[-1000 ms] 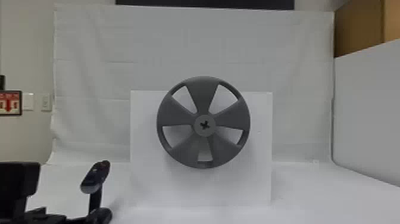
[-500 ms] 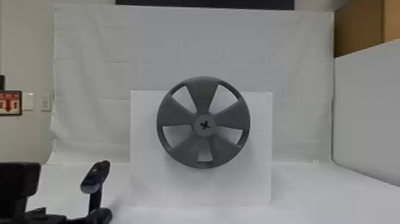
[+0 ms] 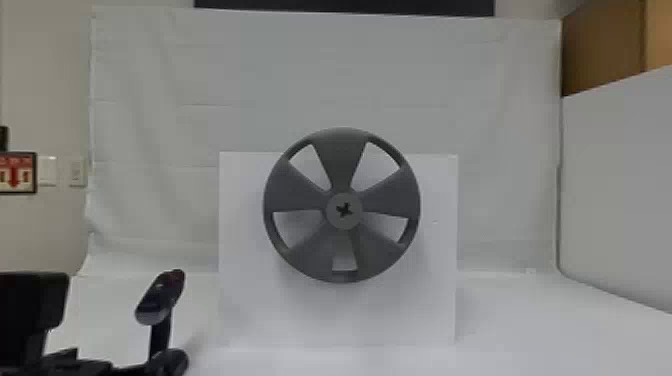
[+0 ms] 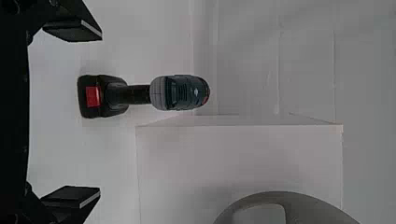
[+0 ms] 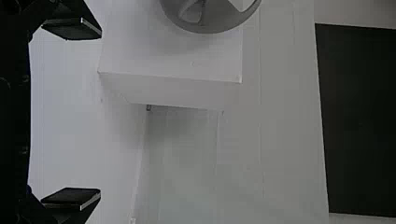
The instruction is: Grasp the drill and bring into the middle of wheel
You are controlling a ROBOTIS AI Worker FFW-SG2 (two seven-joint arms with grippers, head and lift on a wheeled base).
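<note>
At the lower left of the head view is my left gripper, black and partly cut off by the bottom edge. Just right of it the drill stands upright on the white surface, dark teal body on top. In the left wrist view, my left gripper is open; the drill stands beyond its fingertips, roughly in line with the gap, its red-labelled battery base nearest. The grey five-spoked wheel is mounted upright on a white box, a dark cross-shaped hole at its hub. My right gripper is open with nothing between its fingers.
The white box behind the wheel stands to the right of the drill. A white panel borders the work surface on the right, and a white sheet hangs across the back.
</note>
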